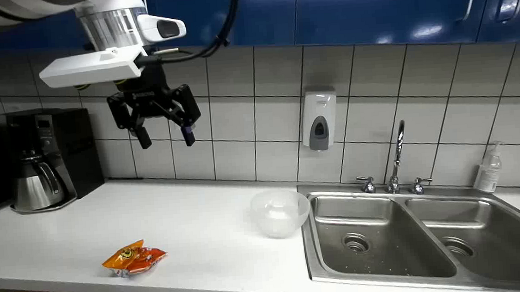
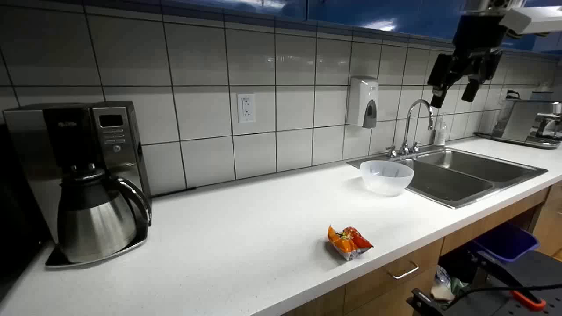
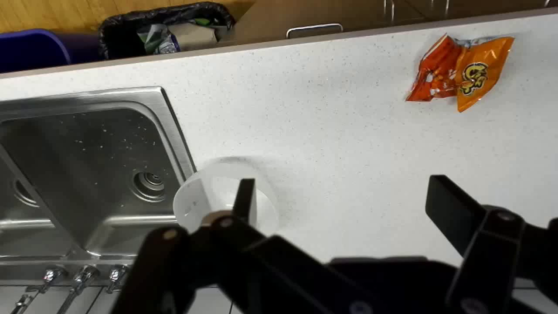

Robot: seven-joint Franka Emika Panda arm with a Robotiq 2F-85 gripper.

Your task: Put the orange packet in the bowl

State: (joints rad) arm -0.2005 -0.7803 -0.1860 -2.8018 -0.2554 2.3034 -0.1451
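Note:
The orange packet (image 1: 133,259) lies crumpled on the white counter near its front edge. It also shows in an exterior view (image 2: 349,242) and at the upper right of the wrist view (image 3: 475,72). The translucent white bowl (image 1: 276,216) stands upright beside the sink's rim, and it shows in an exterior view (image 2: 386,182). In the wrist view the bowl (image 3: 205,189) is partly hidden behind one finger. My gripper (image 1: 167,143) is open and empty, high above the counter and apart from both things. It also shows in an exterior view (image 2: 453,101) and the wrist view (image 3: 342,181).
A double steel sink (image 1: 311,252) with a faucet (image 1: 398,154) adjoins the bowl. A coffee maker (image 2: 101,175) stands at the counter's other end. A soap dispenser (image 1: 319,119) hangs on the tiled wall. Blue cabinets (image 1: 369,5) hang above the counter.

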